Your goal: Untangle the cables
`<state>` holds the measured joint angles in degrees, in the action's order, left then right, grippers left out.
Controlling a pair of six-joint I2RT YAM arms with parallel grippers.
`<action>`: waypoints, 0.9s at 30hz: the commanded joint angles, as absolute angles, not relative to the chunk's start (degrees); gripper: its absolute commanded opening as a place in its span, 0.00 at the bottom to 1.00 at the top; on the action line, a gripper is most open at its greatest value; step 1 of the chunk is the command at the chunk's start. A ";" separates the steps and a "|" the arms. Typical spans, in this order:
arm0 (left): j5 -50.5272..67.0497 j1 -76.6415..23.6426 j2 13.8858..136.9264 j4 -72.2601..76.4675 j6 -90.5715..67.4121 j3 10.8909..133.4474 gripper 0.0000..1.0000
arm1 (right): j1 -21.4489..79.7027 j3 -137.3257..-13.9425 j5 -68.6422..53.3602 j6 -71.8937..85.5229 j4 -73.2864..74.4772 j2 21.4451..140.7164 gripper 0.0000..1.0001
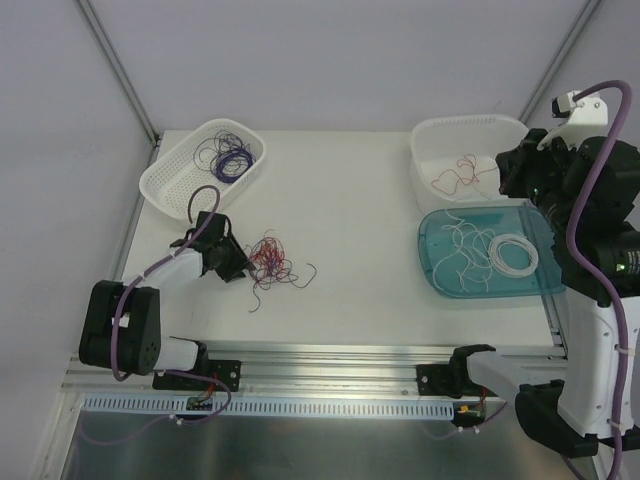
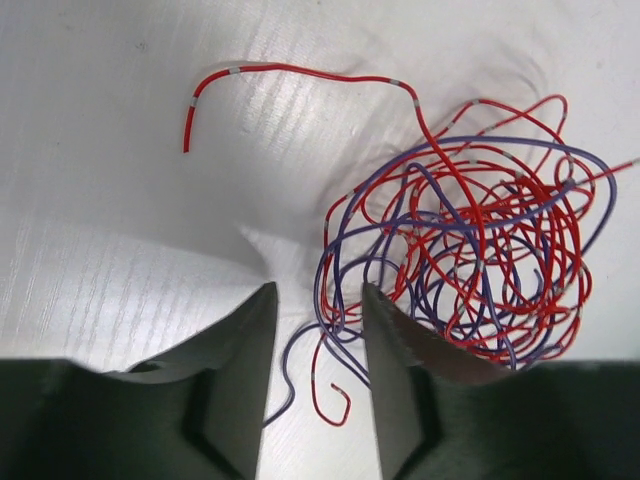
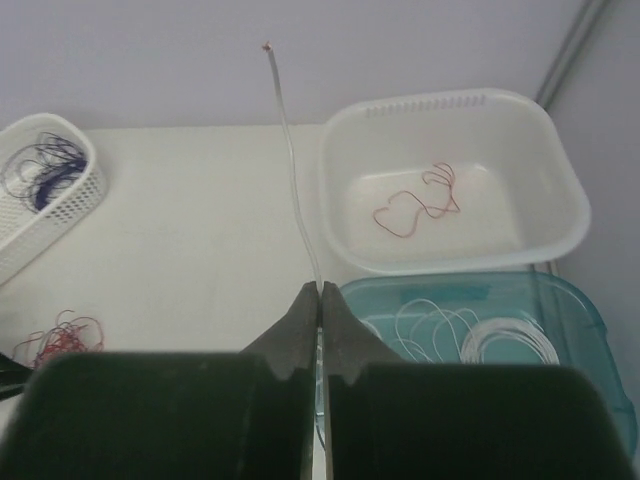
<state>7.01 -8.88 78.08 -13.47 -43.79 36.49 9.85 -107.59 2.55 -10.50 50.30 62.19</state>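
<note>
Tangle [image 2: 470,240]: red and dark purple cables knotted in loose curly loops, lying on the white table [image 1: 350,200]. It sits just ahead of the left gripper [image 2: 318,330], mostly off to the picture-right of its fingertips in the wrist view.

One loose red end [image 2: 300,72] runs out of the knot, further ahead of the fingers and clear of them. A few purple strands [image 2: 335,260] and one hooked red strand [image 2: 330,400] trail back from the knot into the gap between the fingers.

Left gripper: jaws apart, clear gap. The fingers [image 2: 250,340] are low over the table. Cannot tell whether either finger touches a strand.

Right gripper [image 3: 320,300]: jaws pressed together on a single white cable [image 3: 290,150]. It rises from the fingertips and arcs up and ahead, its free end in the air.

Under and beside the right gripper's fingertips is a teal tray [image 3: 590,310] holding white cables [image 3: 500,340], some loose, some coiled. Ahead of that gripper, beyond the tray, is a white bin [image 3: 450,97] with one red cable [image 3: 415,205] on its floor.

Well off to that gripper's left is a lattice basket [image 3: 80,190] holding purple cables [image 3: 40,165]. The same basket lies close to the left gripper, a short way beyond it on the table.
</note>
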 commanded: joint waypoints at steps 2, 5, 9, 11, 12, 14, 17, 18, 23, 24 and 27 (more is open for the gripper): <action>8.88 -8.26 73.75 -16.43 -38.94 38.41 0.45 | 7.48 -101.35 11.33 -11.26 47.91 59.86 0.01; 9.40 -8.17 70.93 -17.40 -36.92 38.06 0.54 | 6.07 -97.56 12.39 -10.11 46.67 58.80 0.01; 9.32 -8.26 66.37 -18.28 -33.76 37.27 0.62 | 5.28 -94.49 11.69 -8.00 44.83 57.83 0.01; 9.58 -8.26 64.96 -18.72 -32.88 36.83 0.66 | 4.66 -94.31 11.69 -7.47 44.91 57.57 0.01; 9.67 -8.26 63.65 -18.81 -32.26 36.74 0.70 | 4.31 -94.65 10.91 -7.21 45.00 57.66 0.01; 9.67 -8.26 62.58 -18.98 -31.91 36.30 0.75 | 3.17 -95.79 9.50 -6.68 45.09 57.65 0.01; 10.10 -8.26 61.17 -19.34 -31.12 36.04 0.81 | 2.20 -99.47 7.12 -6.07 45.88 58.18 0.01; 10.19 -8.26 60.91 -19.34 -30.94 36.12 0.85 | 2.11 -100.54 6.86 -6.06 45.88 58.18 0.01; 10.90 -8.26 60.91 -19.42 -30.76 35.60 0.95 | 1.50 -104.67 9.66 -7.90 45.00 58.71 0.01; 11.07 -8.17 60.82 -19.42 -30.59 35.51 0.95 | 1.41 -104.76 11.32 -8.26 44.65 58.88 0.01; 11.25 -8.26 60.47 -19.60 -30.24 35.51 0.99 | 0.97 -102.50 13.61 -8.88 42.64 58.62 0.01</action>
